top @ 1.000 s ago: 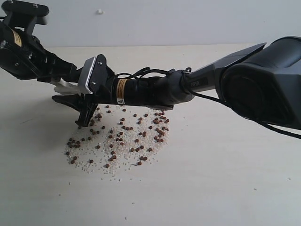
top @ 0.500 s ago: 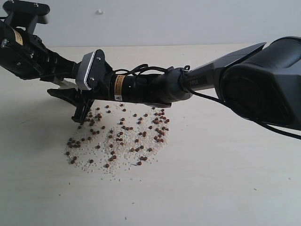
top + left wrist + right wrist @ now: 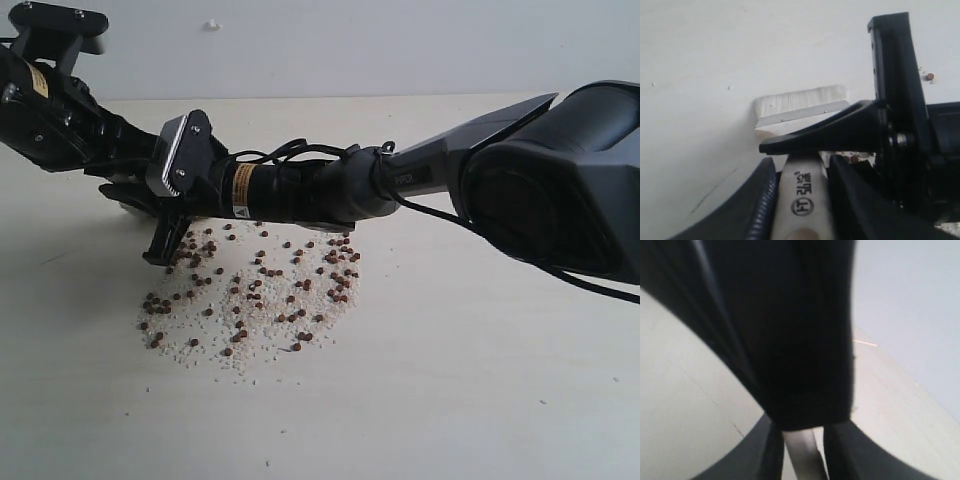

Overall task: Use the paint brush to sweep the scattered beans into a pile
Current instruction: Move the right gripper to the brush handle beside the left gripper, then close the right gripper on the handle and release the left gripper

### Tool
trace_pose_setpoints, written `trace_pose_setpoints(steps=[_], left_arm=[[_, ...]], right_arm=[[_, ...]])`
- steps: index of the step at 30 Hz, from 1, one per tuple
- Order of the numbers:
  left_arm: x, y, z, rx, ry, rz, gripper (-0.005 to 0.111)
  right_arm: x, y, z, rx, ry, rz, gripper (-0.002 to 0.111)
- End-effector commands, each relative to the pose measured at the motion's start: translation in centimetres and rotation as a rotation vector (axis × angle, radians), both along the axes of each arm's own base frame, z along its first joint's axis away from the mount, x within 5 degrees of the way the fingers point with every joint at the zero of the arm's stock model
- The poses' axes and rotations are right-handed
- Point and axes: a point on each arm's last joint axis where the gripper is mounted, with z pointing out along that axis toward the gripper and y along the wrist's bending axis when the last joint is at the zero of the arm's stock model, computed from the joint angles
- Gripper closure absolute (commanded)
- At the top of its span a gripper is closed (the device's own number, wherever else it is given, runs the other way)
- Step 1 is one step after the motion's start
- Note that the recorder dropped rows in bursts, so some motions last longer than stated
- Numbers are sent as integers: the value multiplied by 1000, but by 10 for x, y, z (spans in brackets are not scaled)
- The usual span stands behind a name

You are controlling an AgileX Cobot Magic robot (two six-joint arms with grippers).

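The paint brush (image 3: 800, 107) lies low over the table, whitish bristles and silver band ahead, its pale handle (image 3: 802, 200) clamped in my left gripper (image 3: 801, 165). In the exterior view that gripper (image 3: 120, 188) sits at the far left and the brush is almost hidden. My right gripper (image 3: 160, 228) reaches across from the right. One of its black fingers (image 3: 840, 132) crosses over the handle. In the right wrist view a pale strip (image 3: 800, 455), apparently the brush, stands between the parted fingers of the gripper (image 3: 802, 437). The beans (image 3: 270, 280) lie scattered with pale grit just right of both grippers.
The pale table (image 3: 450, 380) stretches in front and to the right of the beans. The right arm's bulky dark link (image 3: 560, 180) fills the right side of the exterior view. The left arm's body (image 3: 780, 325) blocks most of the right wrist view.
My right gripper has slid leftward along the table's far side, onto the brush, covering most of it. The left arm has barely moved. The beans lie as before.
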Motion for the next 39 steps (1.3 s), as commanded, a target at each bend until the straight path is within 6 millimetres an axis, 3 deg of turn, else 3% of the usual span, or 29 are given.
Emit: trace_pose_setpoints(steps=[1,10,12,15,17,20,23,30,35,39], left_arm=[[2,0,7,-25,-45,-1,107],[3,-1,8,-27,-56,-5,106],[4,-2,9,-37,-76,-8,99],[6,-3,12,-48,-112,-17,69],[7,-4,14,-60,-136,-21,56],[9,-5,19,-84,-185,-28,40],[9,-6,28,-107,-241,-37,33],[-3,0,69,-122,-412,-80,40],[-30,10,101,-168,-550,-95,62],[-66,21,120,-237,-704,-117,87]], right_arm=[[-1,2,3,-4,-13,11,108],[-1,2,3,-4,-13,11,108],[-1,2,3,-4,-13,11,108],[-1,2,3,-14,-61,15,108],[-1,2,4,-17,-84,16,108],[-1,2,5,-20,-93,15,108],[-1,2,6,-23,-117,16,108],[2,2,25,-7,-215,-5,108],[8,3,47,26,-305,-35,108],[13,6,74,42,-339,-45,108]])
